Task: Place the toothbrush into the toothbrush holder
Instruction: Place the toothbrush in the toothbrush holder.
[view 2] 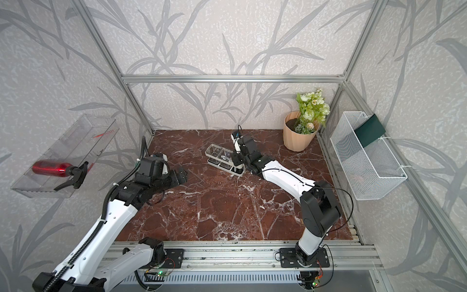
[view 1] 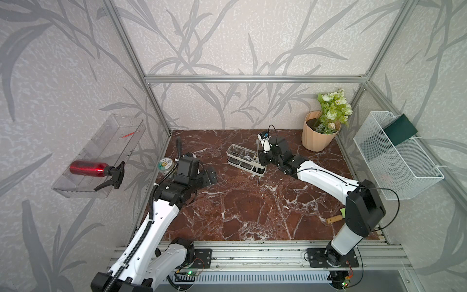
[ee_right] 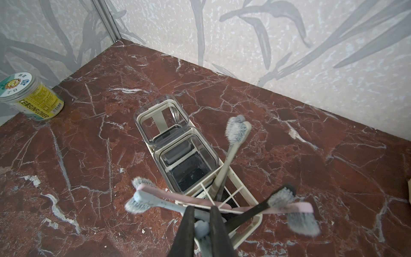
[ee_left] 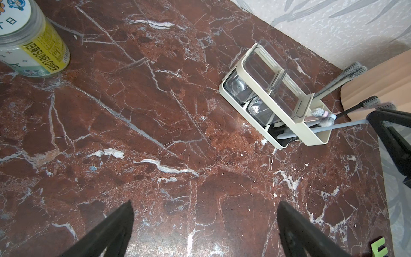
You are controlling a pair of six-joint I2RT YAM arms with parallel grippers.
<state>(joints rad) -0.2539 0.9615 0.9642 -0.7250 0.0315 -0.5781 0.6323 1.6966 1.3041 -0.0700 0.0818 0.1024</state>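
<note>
The toothbrush holder is a cream frame with two clear cups, standing mid-back on the marble table. Several toothbrushes lean in its slotted end. My right gripper hangs right over that end, shut on a pale blue toothbrush. It grips the toothbrush near the head, and the handle slants down into the slotted section. My left gripper is open and empty, high over bare marble to the left of the holder.
A sunflower-label jar stands at the back left. A peach flower pot fills the back right corner. On the right wall hangs a white mesh basket. A red spray bottle lies on the left wall shelf.
</note>
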